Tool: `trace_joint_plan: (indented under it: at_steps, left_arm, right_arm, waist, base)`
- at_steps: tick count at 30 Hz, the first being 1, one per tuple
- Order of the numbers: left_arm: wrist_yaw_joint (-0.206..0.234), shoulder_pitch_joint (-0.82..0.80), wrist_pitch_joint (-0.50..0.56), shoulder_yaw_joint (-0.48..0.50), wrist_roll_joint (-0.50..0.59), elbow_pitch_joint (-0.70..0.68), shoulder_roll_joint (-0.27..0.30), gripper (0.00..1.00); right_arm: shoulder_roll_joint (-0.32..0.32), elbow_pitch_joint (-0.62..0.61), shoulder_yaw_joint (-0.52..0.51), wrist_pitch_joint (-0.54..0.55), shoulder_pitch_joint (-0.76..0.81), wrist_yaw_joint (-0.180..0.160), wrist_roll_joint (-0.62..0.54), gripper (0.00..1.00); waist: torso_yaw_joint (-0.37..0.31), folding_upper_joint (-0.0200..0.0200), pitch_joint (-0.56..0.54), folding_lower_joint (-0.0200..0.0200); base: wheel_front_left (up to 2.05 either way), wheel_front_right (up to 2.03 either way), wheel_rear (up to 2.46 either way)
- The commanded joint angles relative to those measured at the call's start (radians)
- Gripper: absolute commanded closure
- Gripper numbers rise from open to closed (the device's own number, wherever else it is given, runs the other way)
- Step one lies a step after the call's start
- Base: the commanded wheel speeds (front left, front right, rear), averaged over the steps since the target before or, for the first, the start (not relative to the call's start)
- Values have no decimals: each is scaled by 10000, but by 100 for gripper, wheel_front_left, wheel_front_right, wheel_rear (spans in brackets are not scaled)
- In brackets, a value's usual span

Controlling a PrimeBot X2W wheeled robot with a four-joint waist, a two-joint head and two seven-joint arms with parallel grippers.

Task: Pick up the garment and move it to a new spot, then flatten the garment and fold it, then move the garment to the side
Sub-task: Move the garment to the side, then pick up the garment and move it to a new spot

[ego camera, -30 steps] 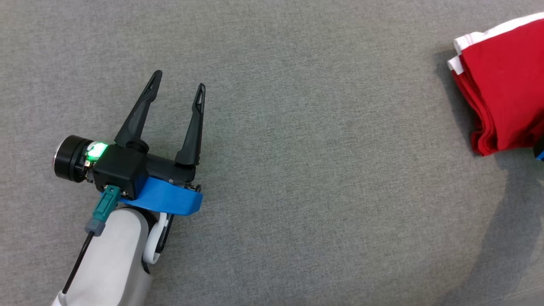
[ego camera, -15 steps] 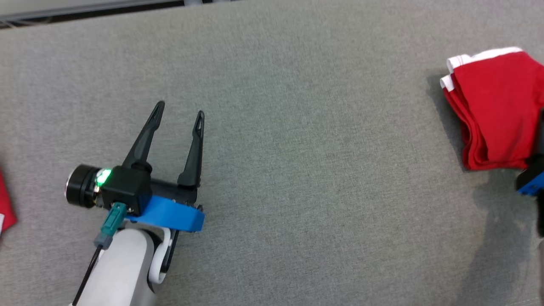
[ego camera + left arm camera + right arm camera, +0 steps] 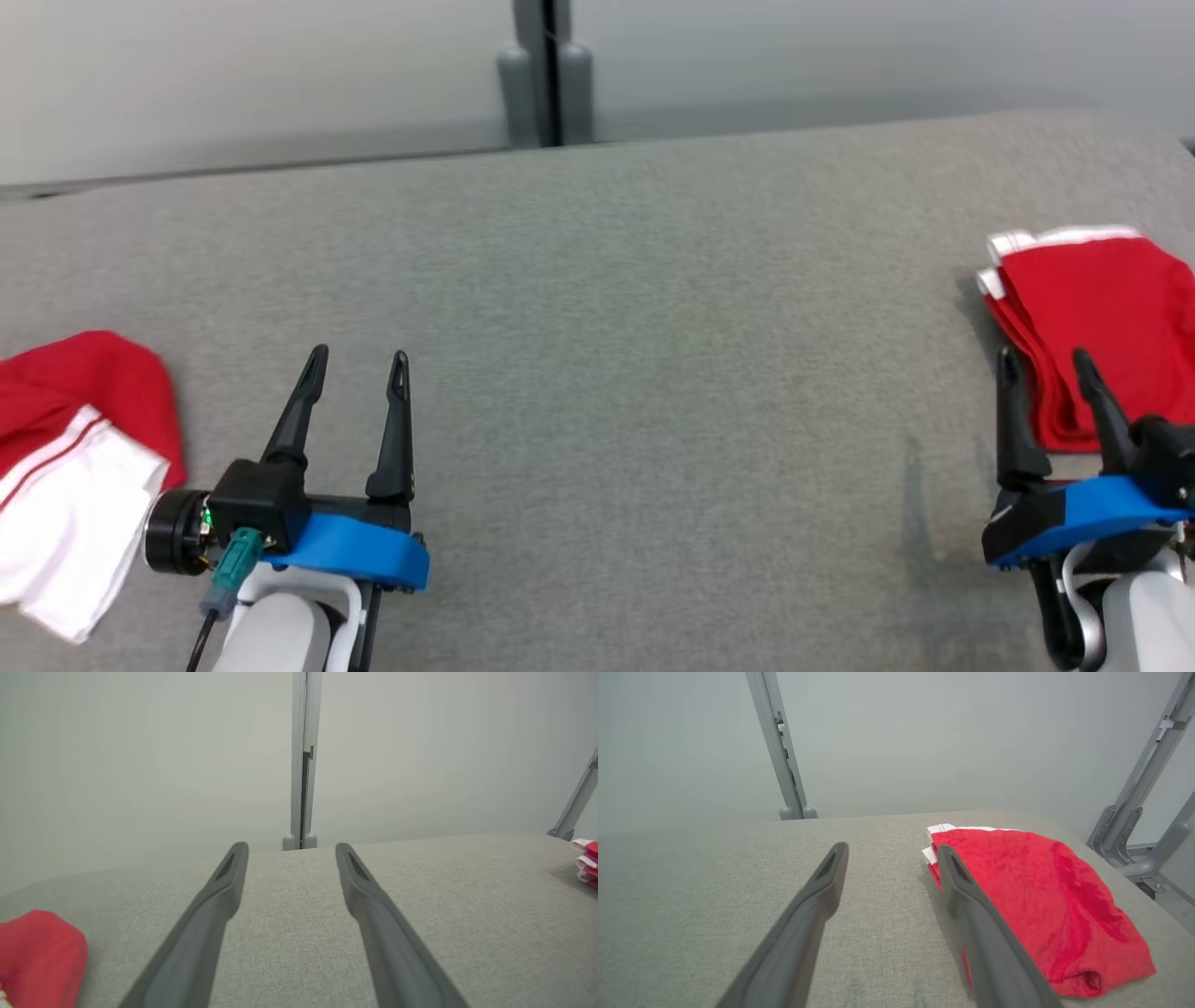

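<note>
The left hand [image 3: 359, 353] stands open, its two dark fingers spread apart, and in its wrist view bare grey cloth of the desk [image 3: 653, 373] shows between them. The right hand [image 3: 1043, 355] is open as well, with its fingers just as wide and only desk surface in the gap between them in its own wrist view. The folded garment [image 3: 1102, 299], red with white trim along its far edge, lies on the desk just ahead of the right hand and to its right side. In the head view the tips of that hand's fingers overlap the garment's near left corner, and in the right wrist view the right finger crosses in front of the garment's left edge. Whether that finger touches the cloth cannot be told. The garment is layered, its folds stacked along the edge that faces the right hand, and its top is slightly rumpled. It is well apart from the left hand, far off to that hand's right. A second piece of clothing [image 3: 84, 439], red with a white part and thin red stripes, lies loosely bunched on the desk to the left of the left hand, near it but not touching it. Beyond both hands, past the desk's far edge, a grey upright post [image 3: 546, 75] stands against a pale wall [image 3: 233, 84].
</note>
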Motion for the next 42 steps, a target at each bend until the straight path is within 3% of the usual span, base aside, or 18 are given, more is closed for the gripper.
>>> trace_joint_plan:
  at_steps: [1,11,24,42]
  left_arm:
    - [61,166,-26,45,-57,60,-11,0]
    - [319,899,-80,192,-208,221,150,0]
    - [404,1768,289,11,-337,285,351,0]
    - [441,1718,350,-82,-478,447,536,0]
  right_arm:
    - [53,-417,148,179,327,-1,124,0]
    - [166,-2032,841,934,1486,-3,269,0]
    - [187,-2888,1003,1399,2896,-1,438,0]
    - [186,-3213,996,1462,3232,-1,695,0]
  waist:
    - [217,2,-143,3]
    - [1129,2,-1051,3]
    - [949,2,-1991,3]
    - [984,2,-2131,3]
  base:
    - [0,0,0]
    - [0,0,0]
    - [0,0,0]
    - [0,0,0]
